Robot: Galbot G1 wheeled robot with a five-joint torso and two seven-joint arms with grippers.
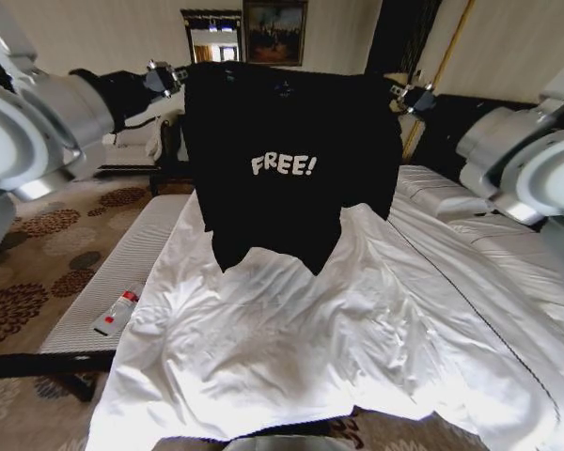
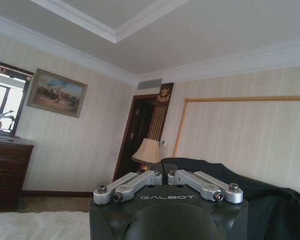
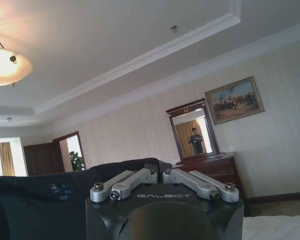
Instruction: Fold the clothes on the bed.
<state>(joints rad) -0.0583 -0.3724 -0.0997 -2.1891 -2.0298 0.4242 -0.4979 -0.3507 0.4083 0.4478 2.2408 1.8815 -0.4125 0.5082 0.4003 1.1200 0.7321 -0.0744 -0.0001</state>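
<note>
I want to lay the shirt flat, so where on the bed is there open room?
The white sheet is bare below the T-shirt hem, toward the foot edge. The shirt hangs between the left claw and right claw. The striped bench holds a small bottle.

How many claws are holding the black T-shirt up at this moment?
2. The left claw grips one top corner of the T-shirt, the right claw the other; the shirt hangs spread above the bed.
</note>
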